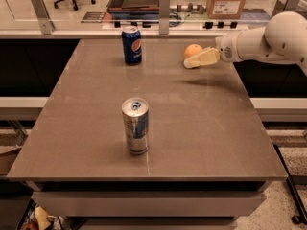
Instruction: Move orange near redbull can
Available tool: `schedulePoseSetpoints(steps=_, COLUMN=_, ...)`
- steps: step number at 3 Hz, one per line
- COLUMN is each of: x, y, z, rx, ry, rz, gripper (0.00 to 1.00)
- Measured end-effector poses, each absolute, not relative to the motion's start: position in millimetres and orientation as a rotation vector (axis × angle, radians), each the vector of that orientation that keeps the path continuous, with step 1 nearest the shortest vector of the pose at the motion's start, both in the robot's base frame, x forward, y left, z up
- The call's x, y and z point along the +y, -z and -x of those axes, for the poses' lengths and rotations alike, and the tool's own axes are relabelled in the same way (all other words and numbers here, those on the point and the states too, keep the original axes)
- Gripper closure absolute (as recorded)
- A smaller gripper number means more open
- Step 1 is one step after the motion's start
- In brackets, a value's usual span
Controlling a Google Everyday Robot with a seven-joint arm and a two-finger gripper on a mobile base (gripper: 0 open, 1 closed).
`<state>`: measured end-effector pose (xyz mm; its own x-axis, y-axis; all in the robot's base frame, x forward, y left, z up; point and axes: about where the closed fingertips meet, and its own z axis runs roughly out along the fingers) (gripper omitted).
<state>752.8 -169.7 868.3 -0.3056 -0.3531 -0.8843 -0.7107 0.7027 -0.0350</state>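
The orange (193,50) sits at the far right of the brown table (201,123). The gripper (191,63), on a white arm reaching in from the right, is right beside the orange, its cream fingers (202,59) in front of the fruit and partly covering it. The redbull can (135,125), tall, slim and silver with blue panels, stands upright near the table's front middle, far from the orange and the gripper.
A dark blue Pepsi can (131,44) stands upright at the far middle-left of the table. Behind the table runs a rail with posts (164,5), and a cardboard box (227,0) stands beyond it. The table's right edge lies under the arm.
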Motion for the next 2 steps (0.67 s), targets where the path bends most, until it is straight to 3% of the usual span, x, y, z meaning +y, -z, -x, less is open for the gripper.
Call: schedulePoseSetpoints(steps=2, x=-149, y=-859, z=-764, rx=1.889, ry=-0.504, rz=0.854, gripper=0.00)
